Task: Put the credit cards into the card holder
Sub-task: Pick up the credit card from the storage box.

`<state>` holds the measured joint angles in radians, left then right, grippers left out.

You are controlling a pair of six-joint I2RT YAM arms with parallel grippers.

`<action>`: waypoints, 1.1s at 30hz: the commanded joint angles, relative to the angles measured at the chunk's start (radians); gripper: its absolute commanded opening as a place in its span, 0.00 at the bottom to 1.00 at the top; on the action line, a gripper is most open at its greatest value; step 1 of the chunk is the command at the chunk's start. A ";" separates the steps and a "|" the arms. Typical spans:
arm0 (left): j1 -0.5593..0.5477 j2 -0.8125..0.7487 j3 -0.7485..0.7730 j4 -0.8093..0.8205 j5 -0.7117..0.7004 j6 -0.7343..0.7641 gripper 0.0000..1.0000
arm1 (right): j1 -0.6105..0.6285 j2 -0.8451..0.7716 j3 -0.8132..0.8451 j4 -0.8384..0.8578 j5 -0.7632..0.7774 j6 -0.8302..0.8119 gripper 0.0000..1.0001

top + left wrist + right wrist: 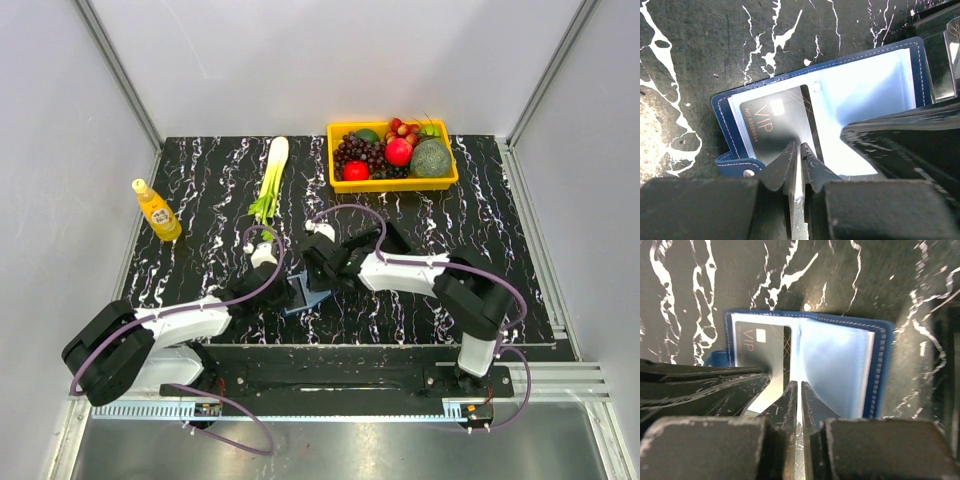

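Observation:
The card holder (303,297) lies open on the black marbled table, navy outside (720,115) and pale blue inside (840,360). A black credit card marked VIP (760,125) (757,340) sits in its left pocket under a clear sleeve. My left gripper (800,146) (287,291) stands at the near edge of that pocket, jaws pinched on a thin clear sleeve that rises off the card. My right gripper (799,384) (322,274) is over the middle fold, jaws pinched on a thin pale sleeve edge. The two grippers nearly touch.
A yellow basket (393,184) of fruit stands at the back right. A green leek (271,178) lies at the back middle, and an orange juice bottle (157,211) stands at the left. White walls close in on three sides.

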<state>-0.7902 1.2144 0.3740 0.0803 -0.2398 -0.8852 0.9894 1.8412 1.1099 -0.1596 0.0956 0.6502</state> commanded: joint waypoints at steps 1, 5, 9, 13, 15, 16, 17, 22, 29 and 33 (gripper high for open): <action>0.002 -0.004 0.045 0.004 -0.018 0.025 0.11 | -0.021 -0.138 0.004 -0.034 0.115 -0.049 0.13; 0.002 -0.013 0.060 -0.011 -0.024 0.043 0.11 | -0.055 -0.221 -0.013 -0.043 0.093 -0.084 0.21; 0.002 -0.024 0.081 -0.024 -0.024 0.068 0.11 | -0.127 -0.315 -0.035 -0.066 0.078 -0.101 0.25; 0.002 -0.035 0.115 -0.036 -0.021 0.100 0.12 | -0.214 -0.390 -0.045 -0.153 0.089 -0.151 0.41; 0.002 -0.038 0.126 -0.033 -0.015 0.115 0.13 | -0.256 -0.408 -0.058 -0.176 0.075 -0.188 0.42; 0.002 -0.038 0.129 -0.027 -0.009 0.121 0.13 | -0.276 -0.407 -0.059 -0.190 0.061 -0.204 0.45; 0.002 -0.033 0.134 -0.024 -0.006 0.123 0.13 | -0.305 -0.393 -0.061 -0.210 0.014 -0.234 0.45; 0.002 0.003 0.154 0.007 0.036 0.146 0.13 | -0.359 -0.320 -0.050 -0.268 -0.073 -0.337 0.52; 0.002 0.028 0.155 0.036 0.068 0.149 0.13 | -0.362 -0.220 0.011 -0.307 -0.036 -0.437 0.60; 0.002 0.030 0.154 0.036 0.071 0.155 0.13 | -0.362 -0.152 0.068 -0.365 0.035 -0.497 0.64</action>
<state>-0.7902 1.2404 0.4931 0.0624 -0.1902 -0.7509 0.6281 1.6455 1.0863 -0.4728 0.0666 0.2462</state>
